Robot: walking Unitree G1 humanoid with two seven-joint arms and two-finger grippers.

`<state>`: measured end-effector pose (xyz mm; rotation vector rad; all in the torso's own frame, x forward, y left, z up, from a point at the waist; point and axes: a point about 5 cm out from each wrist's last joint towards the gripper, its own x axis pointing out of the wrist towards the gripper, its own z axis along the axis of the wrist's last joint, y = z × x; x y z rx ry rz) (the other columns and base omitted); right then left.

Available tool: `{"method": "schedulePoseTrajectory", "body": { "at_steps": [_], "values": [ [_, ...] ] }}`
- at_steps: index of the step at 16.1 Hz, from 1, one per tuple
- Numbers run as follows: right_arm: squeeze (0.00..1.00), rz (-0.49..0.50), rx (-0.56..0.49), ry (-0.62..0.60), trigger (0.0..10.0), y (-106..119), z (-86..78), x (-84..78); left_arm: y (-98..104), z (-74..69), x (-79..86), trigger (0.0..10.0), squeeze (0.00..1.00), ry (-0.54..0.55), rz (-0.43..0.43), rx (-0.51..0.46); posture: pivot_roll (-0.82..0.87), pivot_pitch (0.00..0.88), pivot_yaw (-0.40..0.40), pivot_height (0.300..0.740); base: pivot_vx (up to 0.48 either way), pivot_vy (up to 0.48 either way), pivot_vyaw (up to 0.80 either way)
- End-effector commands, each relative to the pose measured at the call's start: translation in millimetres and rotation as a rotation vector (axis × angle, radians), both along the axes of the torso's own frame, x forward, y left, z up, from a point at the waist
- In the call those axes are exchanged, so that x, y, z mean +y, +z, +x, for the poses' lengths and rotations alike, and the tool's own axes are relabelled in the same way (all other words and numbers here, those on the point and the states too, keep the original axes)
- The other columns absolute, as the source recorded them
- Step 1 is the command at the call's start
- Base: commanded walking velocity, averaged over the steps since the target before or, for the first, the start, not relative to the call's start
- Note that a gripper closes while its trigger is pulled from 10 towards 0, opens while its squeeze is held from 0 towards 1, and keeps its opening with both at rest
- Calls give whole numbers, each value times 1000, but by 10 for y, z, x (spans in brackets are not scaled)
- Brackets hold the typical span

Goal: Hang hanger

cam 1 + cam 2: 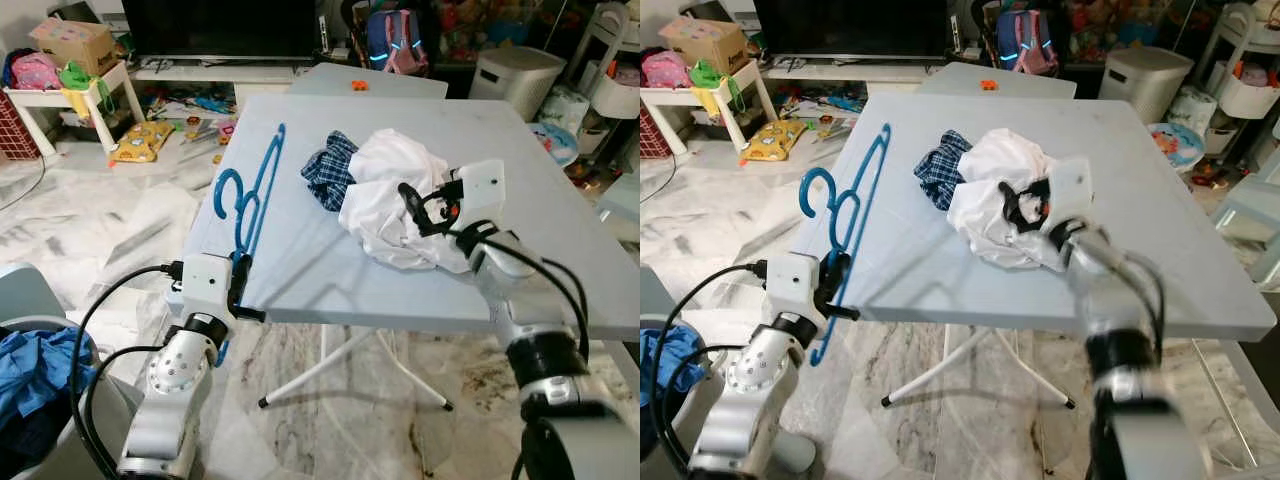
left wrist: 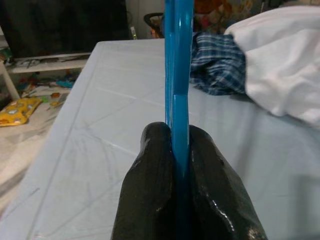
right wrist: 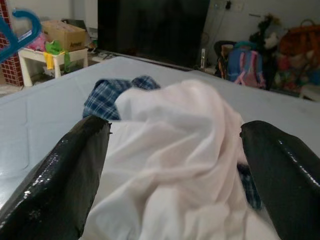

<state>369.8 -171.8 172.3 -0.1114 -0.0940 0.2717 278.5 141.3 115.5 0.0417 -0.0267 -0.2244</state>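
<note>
Hanger first: I see the blue hanger held up by my left gripper above the left edge of the pale blue folding table (image 1: 330, 270), hook toward the table's left side, with its lower end hanging past the near edge. My left gripper (image 1: 241, 283) sits at that near left corner, and through the left wrist view its two black fingers (image 2: 150, 200) are pressed tight on a blue hanger bar that runs up between them. On the table's middle lies a crumpled white garment (image 1: 395, 195), and touching its far left side is a blue checked cloth (image 1: 330, 170). My right gripper (image 3: 175, 175) is over the near right part of the white garment; through the right wrist view I see its fingers (image 3: 65, 175) spread wide with the white fabric bunched between them, not pinched. Beyond the table I can make out a dark television (image 1: 230, 25) and a cardboard box (image 1: 72, 42) on a small white table.
</note>
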Motion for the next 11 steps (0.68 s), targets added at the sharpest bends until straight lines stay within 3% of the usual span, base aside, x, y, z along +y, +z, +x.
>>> {"method": "schedulePoseTrajectory", "body": {
  "at_steps": [1,2,5,9,11],
  "values": [
    [0,11,-40,-31,10000,66,-77,-39,-1,-65,-55,10000,0,-4,14,0,-80,0,13,740,0,0,0],
    [0,-25,-52,-80,10000,28,-151,-98,-31,-104,-83,10000,0,1,2,12,-80,0,12,740,0,0,0],
    [0,50,7,-234,10000,-147,-314,-280,-110,-146,-90,10000,0,43,-8,46,-88,0,-3,740,0,0,0],
    [0,130,23,-335,10000,-220,-474,-247,-77,-70,-69,10000,0,104,-47,57,-116,0,14,740,0,0,0],
    [0,134,44,-316,10000,-247,-486,-180,-103,-82,-141,10000,0,79,-45,71,-127,0,18,740,0,0,0]
  ]
}}
